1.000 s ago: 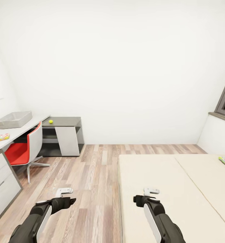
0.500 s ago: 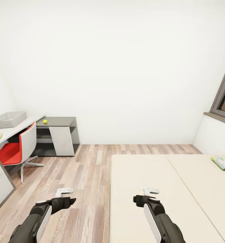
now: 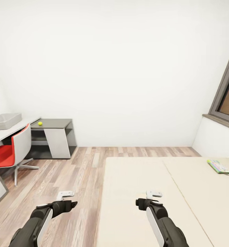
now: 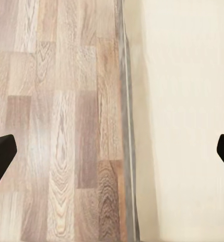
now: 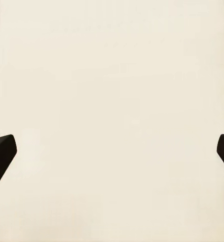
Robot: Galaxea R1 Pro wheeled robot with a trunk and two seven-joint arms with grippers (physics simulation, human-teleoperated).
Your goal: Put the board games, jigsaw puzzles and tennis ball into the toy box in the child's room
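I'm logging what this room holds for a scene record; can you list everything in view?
toy box: one, light grey, on the table at far left
tennis ball: one, yellow-green, on the table's dark grey corner section
table: one, grey, along the left wall
chair: one, red and white, at the table
board game: one, green-edged, on the bed at right
bed: one, beige
window: one, dark-framed, right
left gripper: open, empty, above floor
right gripper: open, empty, above bed

Illumination bright, even and diffuse; source not identifiable. White wall (image 3: 121,68) near overexposed. Shadows soft and faint, noted beneath the desk (image 3: 54,137) and chair (image 3: 14,152). No glare. Renders slightly soft; wide-angle stretching at head-view edges. Wrist views show mild blur on the floor (image 4: 56,126).
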